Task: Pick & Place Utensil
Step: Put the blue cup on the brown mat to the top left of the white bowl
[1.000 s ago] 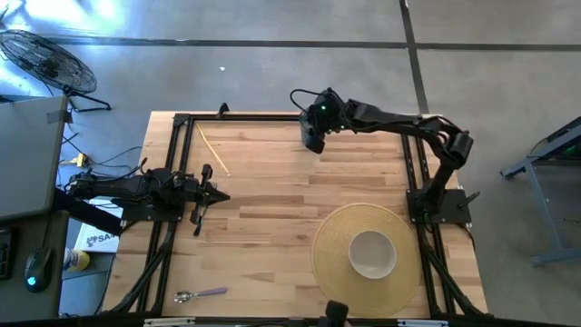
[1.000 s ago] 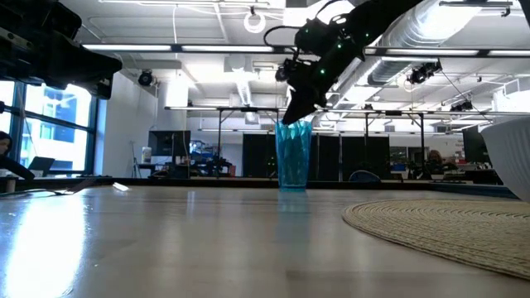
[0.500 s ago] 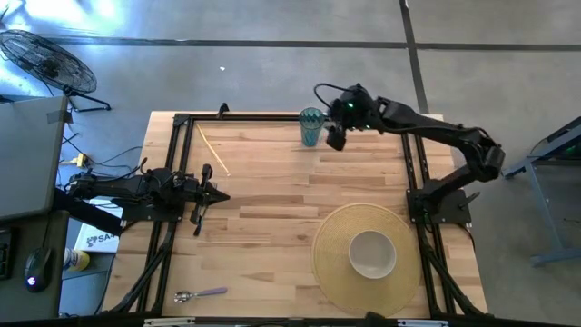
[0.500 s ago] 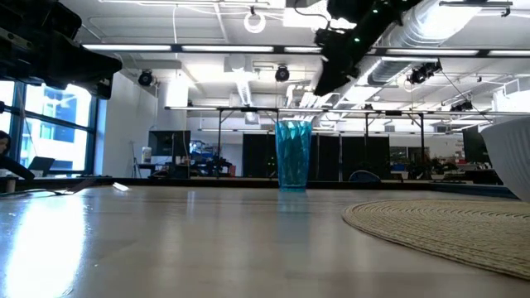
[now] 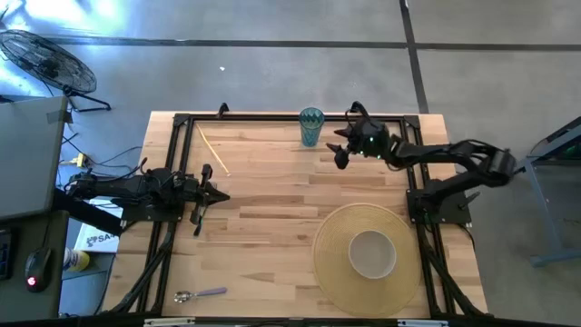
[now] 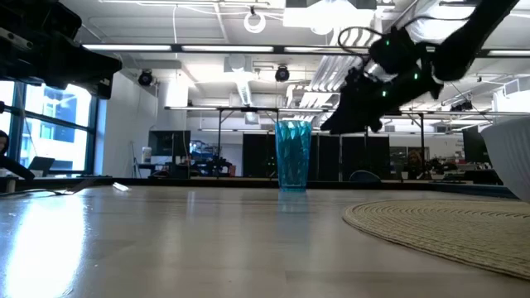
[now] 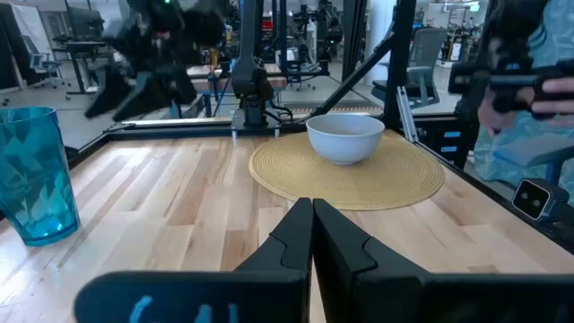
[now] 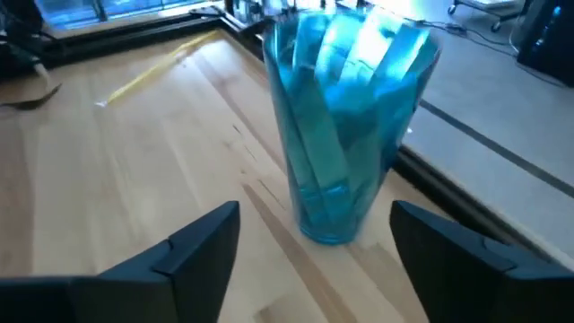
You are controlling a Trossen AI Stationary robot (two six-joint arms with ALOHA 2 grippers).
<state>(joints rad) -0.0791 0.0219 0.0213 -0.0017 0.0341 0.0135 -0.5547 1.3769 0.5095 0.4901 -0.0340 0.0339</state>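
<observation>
Hovering beside the blue tumbler [image 5: 311,126] at the surface's [image 5: 272,191] far edge, my right hand [image 5: 340,151] stands released and empty; my left hand [image 5: 205,193] waits clenched, far from the spoon [image 5: 200,293] near the front edge.

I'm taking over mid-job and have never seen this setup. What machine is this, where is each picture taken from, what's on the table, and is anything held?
Two dark robot arms work at a wooden table. One picture looks straight down, one level across the tabletop, and one comes from each wrist.

On the table: a blue cup, a white bowl on a round woven mat, a yellow stick and a spoon.

The right hand is open beside the cup, holding nothing. The left hand is shut and empty.
</observation>
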